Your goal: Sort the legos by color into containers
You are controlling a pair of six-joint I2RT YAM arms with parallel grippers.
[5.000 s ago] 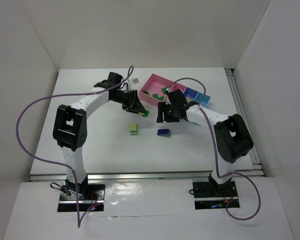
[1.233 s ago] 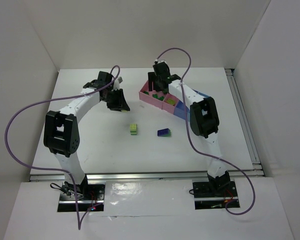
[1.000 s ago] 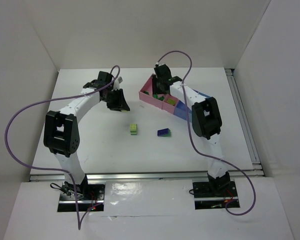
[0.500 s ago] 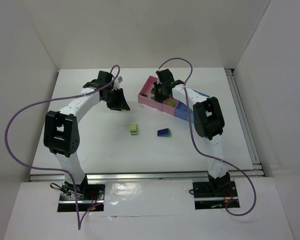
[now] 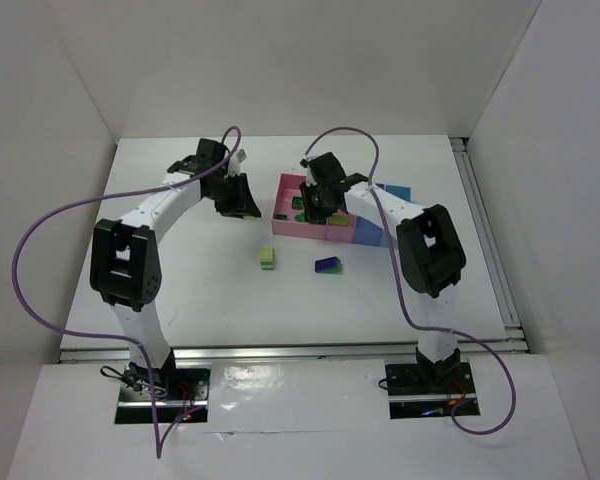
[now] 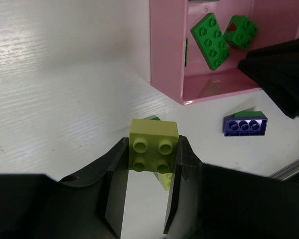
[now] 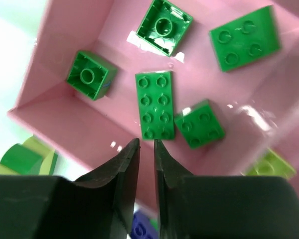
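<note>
Two end effectors show. My left end effector [image 6: 153, 152] pinches a lime brick [image 6: 154, 135] by its flat sides above the worktop [image 6: 50, 109]. My right end effector [image 7: 146, 149], almost closed and empty, hovers over green bricks [image 7: 154, 104] in the pink bin [image 7: 109, 35]. Bricks seem light, rigid, slick.

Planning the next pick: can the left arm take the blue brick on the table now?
Probably not yet: the left tool is shut on a lime brick. The blue brick lies joined to a green brick on the table, nothing over it.
</note>
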